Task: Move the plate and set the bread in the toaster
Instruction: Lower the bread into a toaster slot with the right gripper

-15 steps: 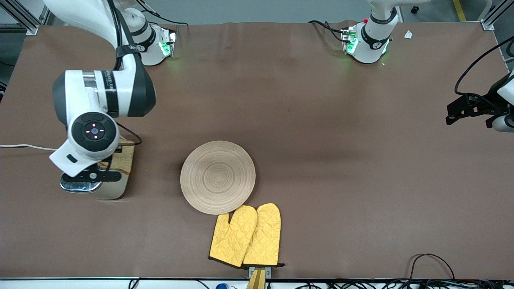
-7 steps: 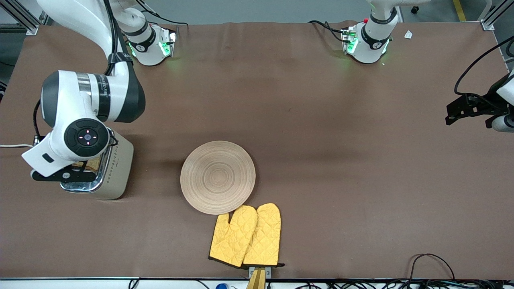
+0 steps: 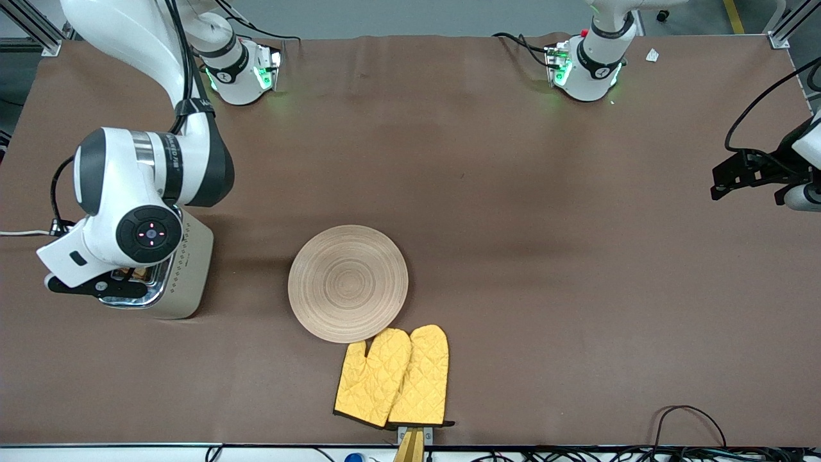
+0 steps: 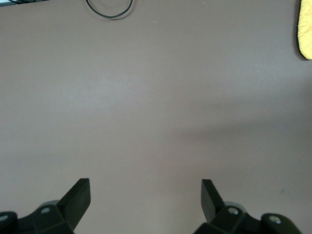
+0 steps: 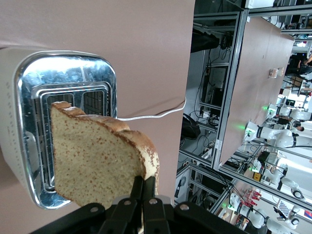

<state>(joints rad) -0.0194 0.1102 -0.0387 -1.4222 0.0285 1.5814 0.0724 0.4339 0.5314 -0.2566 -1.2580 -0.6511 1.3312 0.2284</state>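
your right gripper (image 5: 141,195) has its jaws clamped on the crust edge of the light brown bread slice (image 5: 97,161), held just over the slots of the chrome-topped cream toaster (image 5: 63,78). the round tan wooden plate (image 3: 347,283) lies well apart from those jaws, touching the yellow quilted oven mitts (image 3: 392,377). your left gripper (image 4: 145,197) waits with jaws apart over bare brown table (image 4: 146,97).

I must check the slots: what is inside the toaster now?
The toaster slots look empty; their bottoms are hidden. The right gripper holds the bread above them.
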